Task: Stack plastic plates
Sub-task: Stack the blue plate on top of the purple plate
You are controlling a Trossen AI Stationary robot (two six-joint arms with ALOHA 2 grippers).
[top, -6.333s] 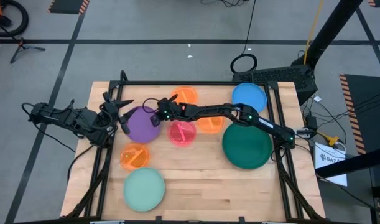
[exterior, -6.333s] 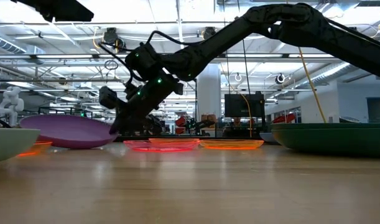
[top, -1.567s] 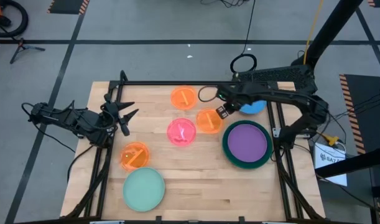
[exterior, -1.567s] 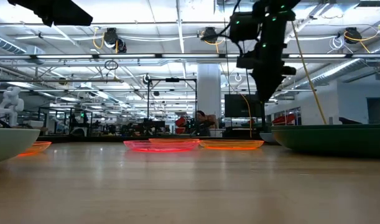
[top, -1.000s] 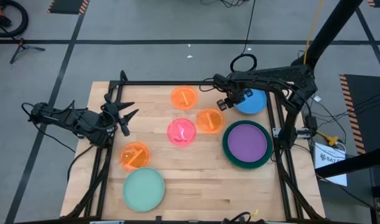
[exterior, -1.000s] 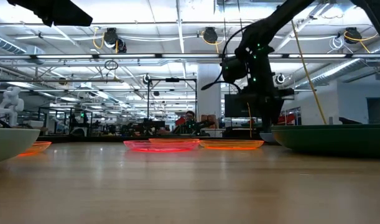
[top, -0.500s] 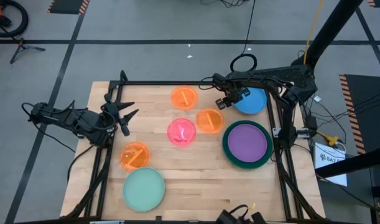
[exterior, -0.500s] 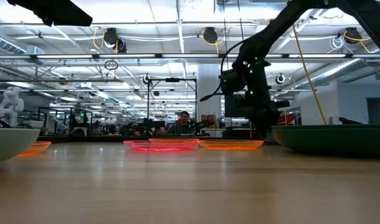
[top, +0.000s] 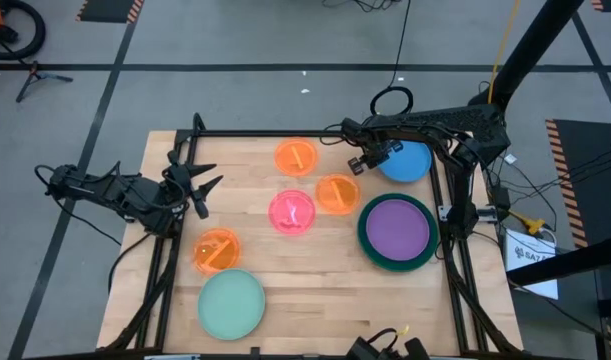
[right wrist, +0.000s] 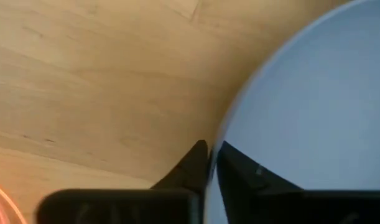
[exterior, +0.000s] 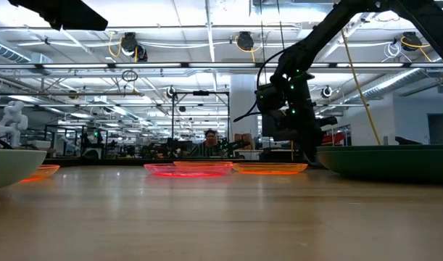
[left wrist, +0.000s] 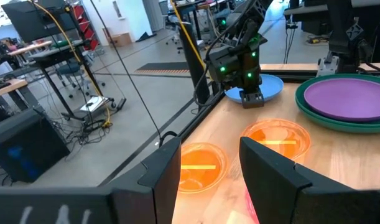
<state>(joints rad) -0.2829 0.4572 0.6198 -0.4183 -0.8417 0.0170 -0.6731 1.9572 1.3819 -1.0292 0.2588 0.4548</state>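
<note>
My right gripper [top: 370, 162] [right wrist: 211, 152] is low at the left rim of the blue plate [top: 409, 160] [right wrist: 314, 87], which lies near the table's far right corner. It is shut on that rim. A purple plate [top: 396, 228] sits inside a large dark green plate [top: 368, 245]. Three orange plates [top: 297, 156] [top: 336, 193] [top: 217, 250], a pink plate [top: 292, 212] and a mint plate [top: 232, 303] lie flat on the wood. My left gripper [top: 200, 188] [left wrist: 208, 168] waits open at the left edge. My right gripper pinches the blue plate's left rim [right wrist: 224, 134] between its two fingertips. One finger [right wrist: 188, 167] is on the outer side above the wood and the other [right wrist: 249, 169] is over the plate's inside. The fingers come from above, slanting down. The plate lies on the table.
A black frame [top: 285, 133] borders the table's far edge and sides. The near middle of the wooden table [top: 335, 300] is bare. The nearest orange plate [top: 336, 193] lies just near-left of my right gripper. A person [exterior: 210, 138] shows far off in the room.
My right gripper has come across from the table's left part to the blue plate's left rim and has then stayed there. The purple plate has moved from the table's left part into the dark green plate.
</note>
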